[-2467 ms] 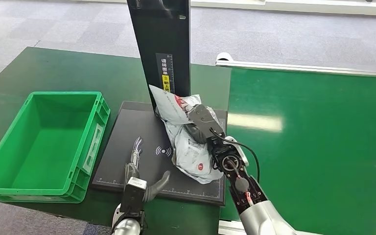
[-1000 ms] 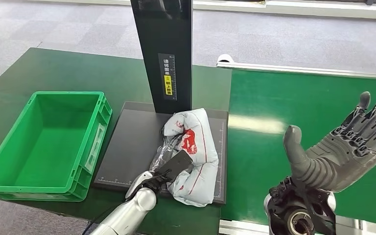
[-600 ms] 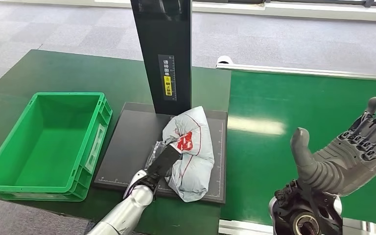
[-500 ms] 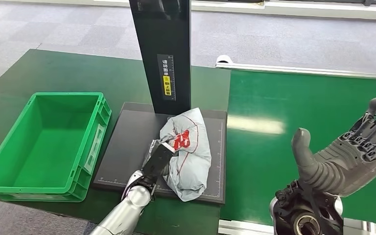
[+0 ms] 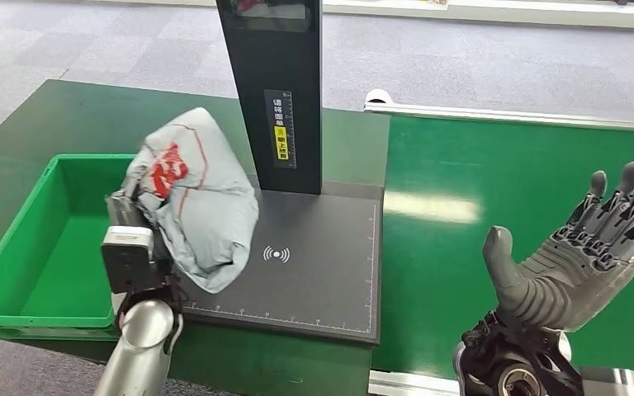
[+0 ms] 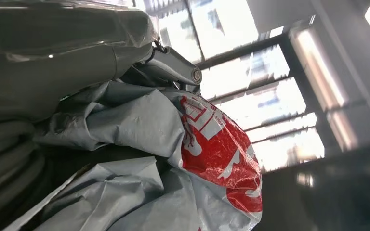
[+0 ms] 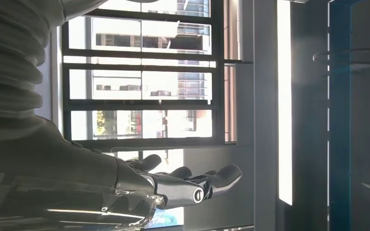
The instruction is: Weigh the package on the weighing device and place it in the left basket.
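Green tabletop (image 5: 512, 173) lying under us, our left hand (image 5: 132, 247) gripping the grey package (image 5: 194, 198) just beside the green basket (image 5: 16, 272), scale platform (image 5: 322, 264) just right of it, our right hand (image 5: 582, 256) hanging spread, holding nothing.

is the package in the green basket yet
Not yet: the left robot hand holds the package in the air above the green basket's right rim.

Left hand (image 5: 132, 239) clenched, right hand (image 5: 582, 264) splayed

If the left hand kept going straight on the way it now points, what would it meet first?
Hedged, since depth is unclear: the left hand holds the package raised at the basket's near right rim, pointing up and away. Nothing shows ahead of it but the package it carries, then green table beyond and below.
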{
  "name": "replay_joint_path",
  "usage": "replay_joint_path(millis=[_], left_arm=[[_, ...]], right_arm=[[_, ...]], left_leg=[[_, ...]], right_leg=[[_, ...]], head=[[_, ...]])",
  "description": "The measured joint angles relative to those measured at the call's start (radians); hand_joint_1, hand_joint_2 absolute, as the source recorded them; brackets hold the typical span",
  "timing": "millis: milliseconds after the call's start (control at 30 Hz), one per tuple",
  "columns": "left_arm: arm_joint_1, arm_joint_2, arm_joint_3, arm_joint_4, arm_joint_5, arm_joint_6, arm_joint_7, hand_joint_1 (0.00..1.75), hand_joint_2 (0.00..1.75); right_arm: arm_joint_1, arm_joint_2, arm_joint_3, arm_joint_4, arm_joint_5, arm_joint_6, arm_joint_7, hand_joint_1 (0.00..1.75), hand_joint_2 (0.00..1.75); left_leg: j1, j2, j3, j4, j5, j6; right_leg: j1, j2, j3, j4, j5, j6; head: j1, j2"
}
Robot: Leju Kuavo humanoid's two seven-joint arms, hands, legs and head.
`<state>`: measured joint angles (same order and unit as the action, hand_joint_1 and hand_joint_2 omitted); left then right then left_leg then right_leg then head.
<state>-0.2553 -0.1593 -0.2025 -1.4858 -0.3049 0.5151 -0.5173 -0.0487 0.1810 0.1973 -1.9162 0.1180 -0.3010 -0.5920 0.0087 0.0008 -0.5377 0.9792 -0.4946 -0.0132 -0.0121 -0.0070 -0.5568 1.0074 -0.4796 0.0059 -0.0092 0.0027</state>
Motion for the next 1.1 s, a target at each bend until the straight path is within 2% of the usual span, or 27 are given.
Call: replay_joint_path(millis=[67, 167, 367, 500, 633, 700, 767, 833, 1100], left_arm=[[-0.025, 0.020, 0.062, -0.006, -0.009, 0.020, 0.013, 1.75, 1.75], [-0.097, 0.063, 0.162, 0.052, 0.003, 0.020, 0.035, 1.75, 1.75], [-0.265, 0.157, 0.346, 0.317, 0.020, 0.028, 0.039, 1.75, 1.75], [-0.341, 0.206, 0.425, 0.485, 0.012, 0.047, 0.036, 1.75, 1.75], [-0.373, 0.238, 0.473, 0.591, 0.028, 0.061, 0.009, 1.72, 1.75], [-0.376, 0.247, 0.492, 0.618, 0.045, 0.062, -0.005, 1.54, 1.75], [-0.376, 0.251, 0.509, 0.631, 0.063, 0.061, -0.017, 0.70, 1.75], [-0.374, 0.252, 0.522, 0.632, 0.084, 0.056, -0.029, 0.00, 1.75], [-0.293, 0.245, 0.548, 0.491, 0.207, 0.000, -0.091, 0.00, 1.75]], right_arm=[[0.001, -0.001, 0.000, 0.011, -0.015, 0.003, 0.002, 0.00, 1.75], [-0.003, -0.002, 0.000, 0.032, -0.035, 0.008, 0.010, 0.00, 1.75], [-0.030, -0.007, 0.001, 0.076, -0.060, 0.007, 0.030, 0.00, 1.75], [-0.039, -0.010, 0.001, 0.098, -0.067, 0.001, 0.037, 0.00, 1.75], [-0.040, -0.012, 0.001, 0.111, -0.074, -0.003, 0.045, 0.00, 1.75], [-0.040, -0.013, 0.001, 0.117, -0.077, -0.008, 0.047, 0.00, 1.75], [-0.040, -0.014, 0.000, 0.122, -0.081, -0.013, 0.048, 0.00, 1.75], [-0.039, -0.016, -0.001, 0.128, -0.089, -0.013, 0.048, 0.00, 1.75], [-0.032, -0.022, -0.012, 0.146, -0.145, 0.009, 0.050, 0.00, 1.75]], left_leg=[[0.000, 0.000, 0.000, 0.000, 0.001, 0.000], [0.001, 0.000, 0.000, 0.000, 0.002, 0.000], [0.001, 0.001, 0.000, 0.000, 0.004, -0.001], [0.001, 0.001, -0.001, 0.000, 0.004, -0.001], [0.001, 0.001, -0.003, 0.000, 0.004, -0.001], [0.001, 0.001, -0.003, 0.000, 0.003, -0.001], [0.001, 0.001, -0.004, 0.000, 0.003, -0.001], [0.001, 0.001, -0.004, 0.000, 0.003, -0.001], [0.001, 0.002, -0.004, 0.000, 0.003, -0.001]], right_leg=[[0.000, 0.000, 0.000, 0.000, 0.000, 0.000], [0.001, 0.000, 0.000, 0.000, 0.001, -0.001], [0.002, 0.000, 0.000, 0.001, 0.003, -0.003], [0.002, 0.000, -0.001, 0.001, 0.003, -0.003], [0.002, 0.000, -0.003, 0.001, 0.003, -0.003], [0.002, 0.000, -0.004, 0.001, 0.003, -0.003], [0.002, 0.000, -0.004, 0.001, 0.003, -0.003], [0.002, 0.000, -0.004, 0.001, 0.003, -0.003], [0.002, 0.001, -0.005, 0.001, 0.003, -0.003]], head=[[0.000, 0.000], [0.000, 0.000], [0.000, 0.000], [0.000, 0.000], [0.000, 0.000], [0.001, 0.000], [0.000, 0.000], [0.000, 0.000], [0.000, 0.000]])
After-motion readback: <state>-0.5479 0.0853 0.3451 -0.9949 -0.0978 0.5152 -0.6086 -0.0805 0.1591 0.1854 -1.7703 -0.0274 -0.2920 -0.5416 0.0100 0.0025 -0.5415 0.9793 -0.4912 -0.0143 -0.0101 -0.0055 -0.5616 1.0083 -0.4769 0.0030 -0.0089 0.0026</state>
